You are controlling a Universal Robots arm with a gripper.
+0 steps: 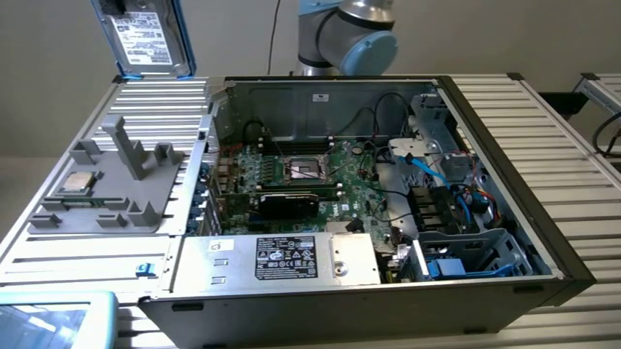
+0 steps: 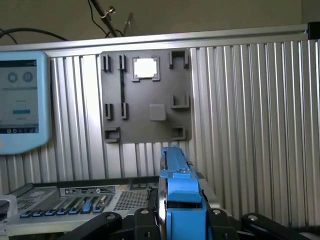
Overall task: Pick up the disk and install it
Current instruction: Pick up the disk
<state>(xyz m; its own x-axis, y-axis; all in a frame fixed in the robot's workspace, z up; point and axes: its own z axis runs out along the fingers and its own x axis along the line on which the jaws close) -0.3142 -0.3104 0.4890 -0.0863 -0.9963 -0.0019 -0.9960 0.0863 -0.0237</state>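
You are holding the disk [image 1: 145, 36] up in the air, standing on edge with its label facing the exterior view. It is hanging over the counter [image 2: 250, 125] by the far corner of the open computer case [image 1: 534, 198], on the exterior view's left, and touching nothing but the gripper [image 2: 180, 222]. The gripper is clamping it by the blue carrier bracket, which in the wrist view is rising between the two jaws.

As I judge it, you are carrying, not yet seating. Carry it high enough to clear the case wall and the grey fixture plate [image 1: 87, 218] with the CPU chip [image 1: 75, 183]. The grey drive cage [image 1: 495, 243] looks like the target, so be squaring the carrier to it well above the blue cables [image 1: 427, 169]. Move slowly and do not squeeze harder, because the plastic bracket may flex.
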